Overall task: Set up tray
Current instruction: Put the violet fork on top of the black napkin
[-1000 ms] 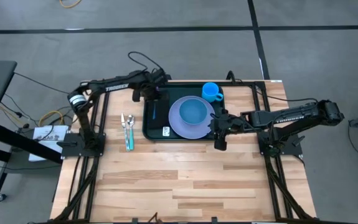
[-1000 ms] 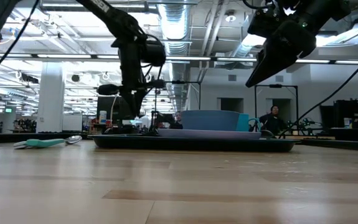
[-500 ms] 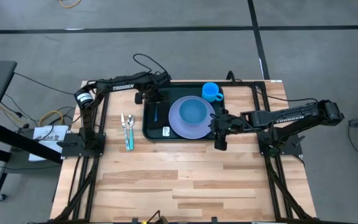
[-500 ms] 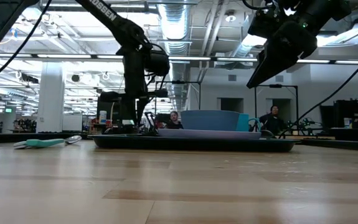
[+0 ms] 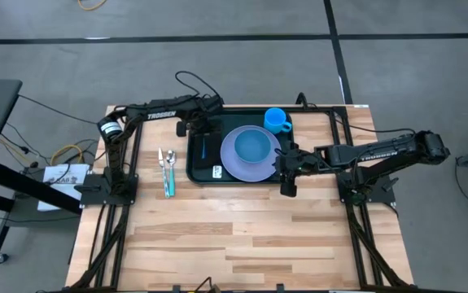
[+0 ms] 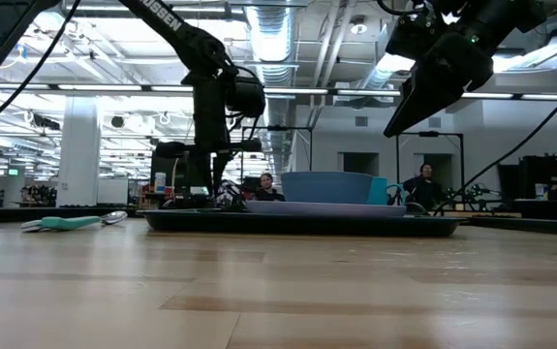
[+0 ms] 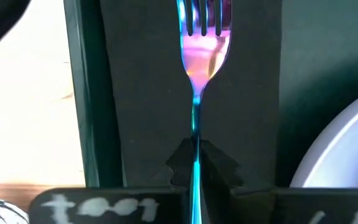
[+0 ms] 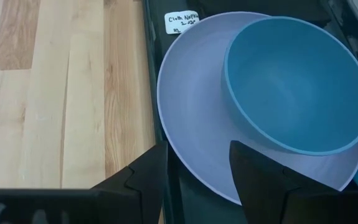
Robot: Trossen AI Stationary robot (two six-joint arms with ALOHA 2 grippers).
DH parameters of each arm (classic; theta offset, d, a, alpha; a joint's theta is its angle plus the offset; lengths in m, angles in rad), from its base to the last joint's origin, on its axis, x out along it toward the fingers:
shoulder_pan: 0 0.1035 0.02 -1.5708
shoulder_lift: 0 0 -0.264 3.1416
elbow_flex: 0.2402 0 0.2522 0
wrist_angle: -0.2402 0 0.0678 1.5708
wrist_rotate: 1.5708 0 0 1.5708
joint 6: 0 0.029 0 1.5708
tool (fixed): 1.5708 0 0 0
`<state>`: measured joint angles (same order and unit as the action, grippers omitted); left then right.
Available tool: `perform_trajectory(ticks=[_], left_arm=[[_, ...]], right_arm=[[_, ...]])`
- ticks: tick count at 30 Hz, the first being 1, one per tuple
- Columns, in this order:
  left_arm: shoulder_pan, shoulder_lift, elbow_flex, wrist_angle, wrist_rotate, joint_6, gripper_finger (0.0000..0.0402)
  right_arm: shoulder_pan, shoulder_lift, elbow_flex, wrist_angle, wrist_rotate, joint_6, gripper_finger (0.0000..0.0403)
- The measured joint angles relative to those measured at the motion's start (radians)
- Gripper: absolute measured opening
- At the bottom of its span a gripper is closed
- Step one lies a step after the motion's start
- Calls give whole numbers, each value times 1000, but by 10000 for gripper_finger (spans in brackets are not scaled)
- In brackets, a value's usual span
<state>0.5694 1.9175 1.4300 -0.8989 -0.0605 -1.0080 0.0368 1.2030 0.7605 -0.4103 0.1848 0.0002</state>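
The left gripper [image 5: 202,130] points straight down, jaws pinched shut on a fork's handle. The right gripper [image 5: 286,167] hangs raised, jaws parted and empty.

Bright overhead ceiling lights (glare in low view); soft shadows.

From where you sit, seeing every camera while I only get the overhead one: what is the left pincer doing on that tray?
Observer: The left pincer is shut on a fork, iridescent pink and blue, held above the black napkin.
Operator: Is the right pincer holding something?
Observer: No. The right pincer is open, empty, above the lavender plate.
Operator: Is the bowl touching the plate?
Observer: Yes, the blue bowl sits on it, inside the tray.
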Motion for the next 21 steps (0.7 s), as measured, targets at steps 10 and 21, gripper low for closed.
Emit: perform_trajectory(ticks=[10,21], left_arm=[[-6,2,0,0,-38,2,2],[-8,95,-1,37,11,22,2]], right_arm=[[0,0,0,0,0,0,164],[0,0,0,0,-1,0,164]])
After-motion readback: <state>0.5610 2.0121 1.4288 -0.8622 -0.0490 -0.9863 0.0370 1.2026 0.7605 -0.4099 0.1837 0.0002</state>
